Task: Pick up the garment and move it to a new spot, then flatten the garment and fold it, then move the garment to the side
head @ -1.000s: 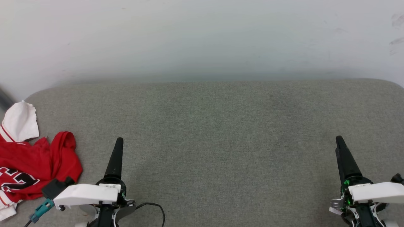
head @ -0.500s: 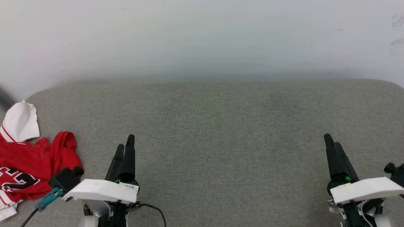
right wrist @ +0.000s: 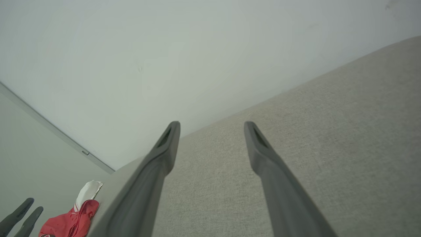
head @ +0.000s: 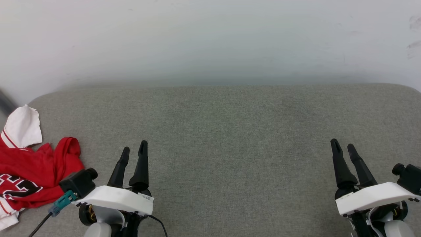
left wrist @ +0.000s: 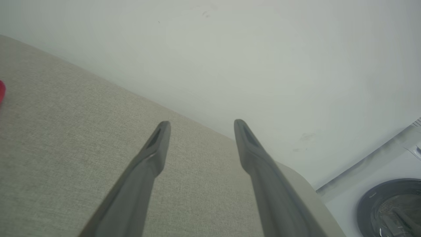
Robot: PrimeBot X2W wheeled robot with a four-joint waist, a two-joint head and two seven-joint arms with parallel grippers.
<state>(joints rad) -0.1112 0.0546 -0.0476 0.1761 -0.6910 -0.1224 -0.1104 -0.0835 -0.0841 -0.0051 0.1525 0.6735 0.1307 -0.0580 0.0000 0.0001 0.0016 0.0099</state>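
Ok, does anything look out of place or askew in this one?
Only the red shiny jersey with a white sleeve panel: it lies crumpled in a heap at the left edge of the grey fabric surface, running past the head view's edge. Nothing else stands out.

- Red jersey: black block lettering with a white outline, partly hidden in the folds; the characters cannot be read.
- No other readable text.
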